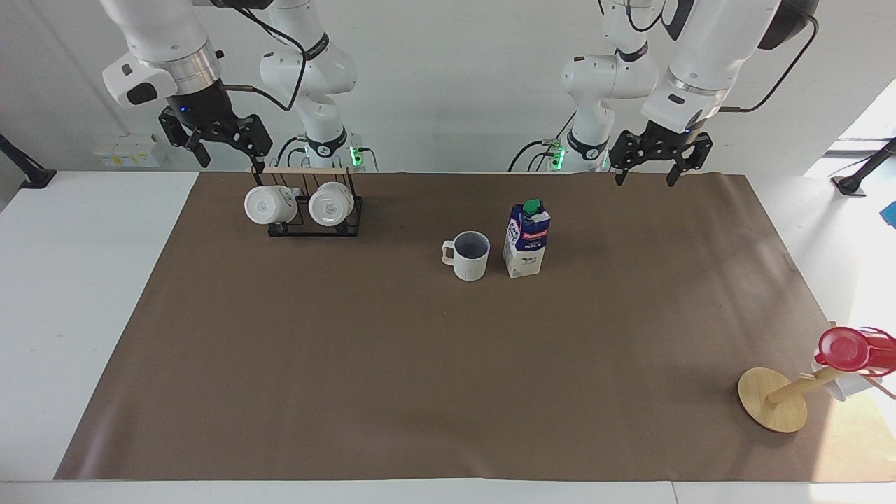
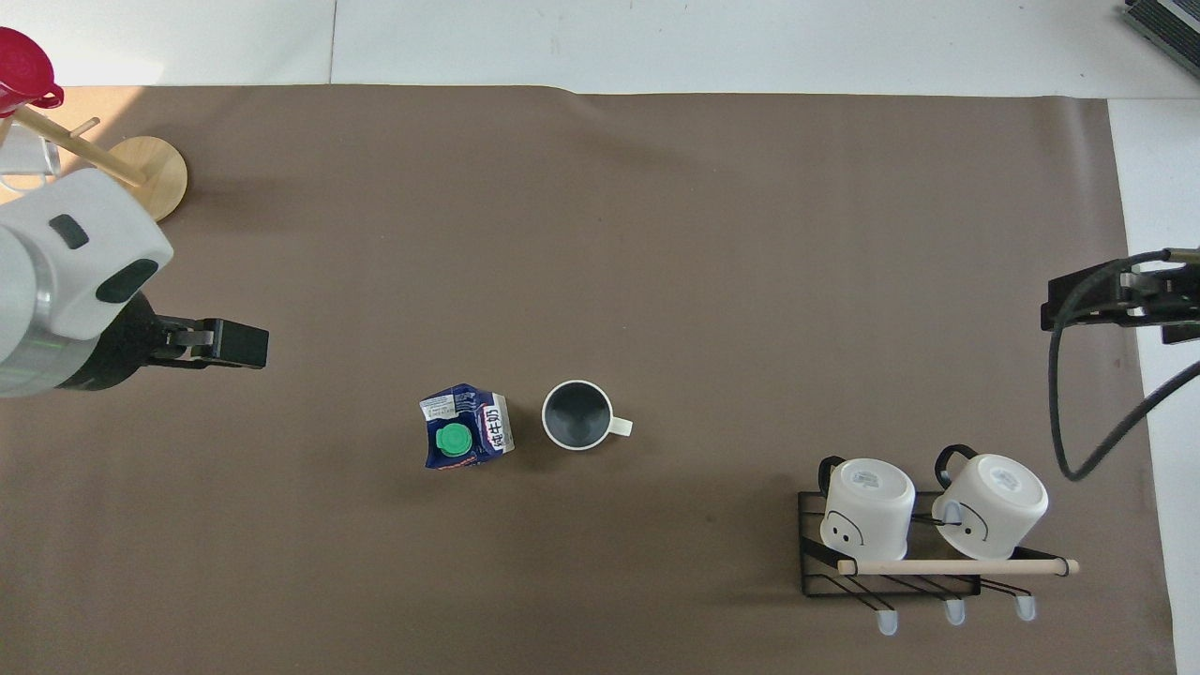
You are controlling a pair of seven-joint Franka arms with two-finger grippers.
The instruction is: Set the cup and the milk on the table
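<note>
- The right gripper (image 1: 215,143) hangs in the air over the black wire rack (image 1: 313,213) that carries two white mugs on their sides; its fingers stand apart and hold nothing. This arm waits.
- The cream-white ribbed cup (image 1: 469,256) with a side handle and dark inside stands upright on the brown paper sheet of the large white table (image 1: 84,294), about mid-table. It looks stiff, glazed and breakable — the handle or the rim wall would be the place to pinch it.
- The small blue-and-white milk carton (image 1: 526,239) with a green screw cap stands upright just beside the cup, toward the left arm's end, not touching it. Cardboard walls probably give under pressure; a grip across the flat sides below the slanted top seems safest.
- The left gripper (image 1: 656,157) is raised over the brown paper — open, empty, well apart from the carton.
- Both items appear placed.
</note>
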